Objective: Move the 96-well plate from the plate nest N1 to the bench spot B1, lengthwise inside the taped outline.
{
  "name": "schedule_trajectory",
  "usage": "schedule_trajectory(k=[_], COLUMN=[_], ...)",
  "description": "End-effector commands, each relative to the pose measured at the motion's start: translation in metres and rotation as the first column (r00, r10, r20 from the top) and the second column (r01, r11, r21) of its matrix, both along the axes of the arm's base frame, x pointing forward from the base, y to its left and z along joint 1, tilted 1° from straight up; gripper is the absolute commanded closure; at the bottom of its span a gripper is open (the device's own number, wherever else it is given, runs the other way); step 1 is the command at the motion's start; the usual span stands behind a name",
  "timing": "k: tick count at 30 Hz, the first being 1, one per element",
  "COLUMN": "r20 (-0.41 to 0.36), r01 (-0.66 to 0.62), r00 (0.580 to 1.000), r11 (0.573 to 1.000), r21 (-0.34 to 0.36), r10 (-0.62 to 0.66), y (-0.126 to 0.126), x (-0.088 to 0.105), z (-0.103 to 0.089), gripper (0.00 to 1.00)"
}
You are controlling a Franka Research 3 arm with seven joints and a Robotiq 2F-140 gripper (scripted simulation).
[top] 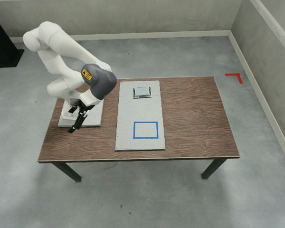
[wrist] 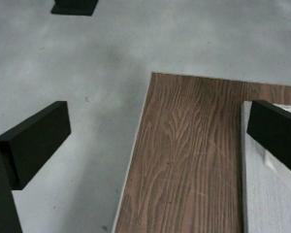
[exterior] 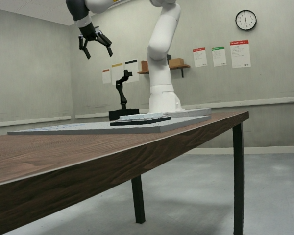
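The 96-well plate (top: 142, 91) (exterior: 141, 116) is pale grey and lies flat in the black plate nest N1 (top: 140, 97) (exterior: 132, 123) at the far end of the long grey mat (top: 140, 110) (exterior: 91, 129). The blue taped outline B1 (top: 145, 122) is at the near end of the same mat, with nothing inside it. My gripper (top: 75, 120) (exterior: 98, 54) (wrist: 158, 116) is open and empty. It hangs high above the table's left part, far from the plate and beside the arm's base. In the wrist view it is over the table's edge and the floor.
The arm's base stands on a grey slab (top: 93, 118) (wrist: 269, 199) on the wooden table (top: 194, 110) (exterior: 66, 152) (wrist: 194, 160). A black stand (top: 0, 49) (exterior: 123, 101) is on the floor behind. Red corner tape (top: 235, 76) marks the floor near the right wall.
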State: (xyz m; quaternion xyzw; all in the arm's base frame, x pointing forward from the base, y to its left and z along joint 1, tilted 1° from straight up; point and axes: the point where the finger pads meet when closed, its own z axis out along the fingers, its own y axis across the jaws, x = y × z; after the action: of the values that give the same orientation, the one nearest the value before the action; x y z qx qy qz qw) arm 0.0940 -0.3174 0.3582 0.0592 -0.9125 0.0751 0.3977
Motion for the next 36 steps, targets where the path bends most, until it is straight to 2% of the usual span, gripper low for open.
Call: schedule_trajectory(k=[1, 21, 26, 32, 34, 36], r20=[0.000, 0.002, 0.011, 0.032, 0.032, 0.041], r01=[0.000, -0.013, -0.068, -0.174, -0.174, -0.211], r00=[1.000, 1.000, 0.998, 0.985, 0.985, 0.978], r11=[1.000, 1.000, 0.997, 0.979, 0.979, 0.969], r21=[0.000, 0.008, 0.043, 0.108, 0.108, 0.129], r10=[0.000, 0.013, 0.068, 0.172, 0.172, 0.207], y=[0.000, 0.000, 0.000, 0.001, 0.001, 0.002], x=[0.000, 0.003, 0.017, 0.043, 0.043, 0.052], z=[0.000, -0.002, -0.008, -0.020, -0.020, -0.025], gripper=[0.00, 0.00, 0.00, 0.00, 0.00, 0.00])
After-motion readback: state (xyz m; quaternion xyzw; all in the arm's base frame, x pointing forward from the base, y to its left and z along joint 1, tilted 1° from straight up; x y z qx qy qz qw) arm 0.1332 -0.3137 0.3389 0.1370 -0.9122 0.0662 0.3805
